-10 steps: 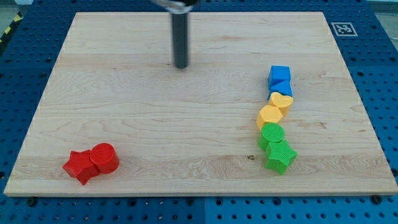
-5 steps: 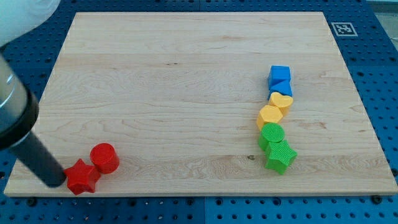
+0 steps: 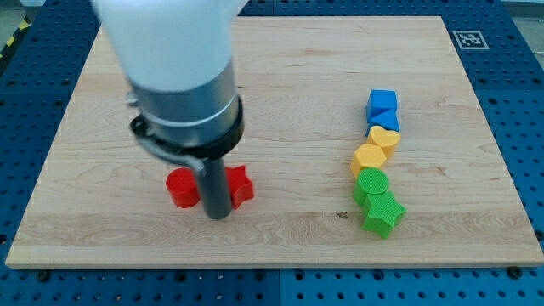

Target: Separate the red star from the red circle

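Observation:
The red circle [image 3: 181, 188] lies on the wooden board [image 3: 289, 76], left of centre toward the view's bottom. The red star [image 3: 241, 185] lies to its right, partly hidden behind my rod. My tip [image 3: 218, 214] rests on the board between the two red blocks, just below them. The rod and the arm's large body cover the gap between them, so I cannot tell whether they touch.
At the view's right several blocks form a chain from top to bottom: a blue cube [image 3: 382, 102], a blue triangle [image 3: 385, 120], a yellow heart [image 3: 385, 138], a yellow hexagon [image 3: 369, 158], a green circle [image 3: 371, 183] and a green star [image 3: 382, 212].
The rod has swept from the board's lower left corner to left of centre. Both red blocks have moved right and up; the star now lies right of the circle.

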Tool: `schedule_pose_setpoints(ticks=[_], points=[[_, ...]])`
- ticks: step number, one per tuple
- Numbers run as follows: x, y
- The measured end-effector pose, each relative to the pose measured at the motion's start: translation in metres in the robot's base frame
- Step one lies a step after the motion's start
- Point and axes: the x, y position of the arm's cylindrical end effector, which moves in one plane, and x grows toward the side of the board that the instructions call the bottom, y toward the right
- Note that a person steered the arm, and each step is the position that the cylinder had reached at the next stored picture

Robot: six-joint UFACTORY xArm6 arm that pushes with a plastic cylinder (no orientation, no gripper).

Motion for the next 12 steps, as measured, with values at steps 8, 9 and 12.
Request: schedule_pose_setpoints(ticks=[8,9,12], points=[[-0.126,0.037],[-0.14,0.032],[-0.167,0.07]])
